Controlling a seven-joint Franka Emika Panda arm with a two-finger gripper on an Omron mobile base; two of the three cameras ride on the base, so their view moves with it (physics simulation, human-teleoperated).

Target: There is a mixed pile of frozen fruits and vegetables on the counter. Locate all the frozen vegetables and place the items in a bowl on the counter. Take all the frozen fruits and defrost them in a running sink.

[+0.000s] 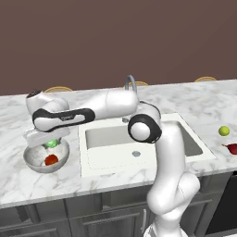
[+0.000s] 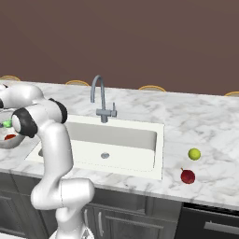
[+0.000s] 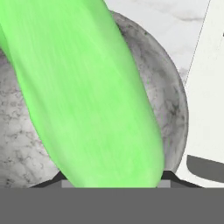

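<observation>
Clamped on the bright green pointed item (image 3: pixel 87 92), with the gripper (image 1: pixel 50 140) poised directly above the bowl (image 1: pixel 31 159); jaws pressed against the item's sides, dark fingertips (image 3: pixel 168 176) just peeking out at its base in the hand view. Smooth, glossy, faintly streaked green skin, long and tapering, filling most of that view; behind it, the mottled grey, metal-looking inner wall of the round shallow bowl. Right under the gripper inside the bowl, a small red-orange round item (image 1: pixel 51 159), tomato-like, resting on the bottom. Beneath everything, white marble counter (image 1: pixel 55 183) with soft grey veins over dark grey cabinets. Just beside the gripper, toward the arm's base, the white rectangular sink (image 1: pixel 111 159) with a central drain and a tall grey gooseneck faucet (image 2: pixel 100 100). Well apart from the gripper, across the sink on the far stretch of counter, a small yellow-green ball (image 2: pixel 194 153) and, near it, a dark red pointed piece (image 2: pixel 187 176), the two not touching.
</observation>
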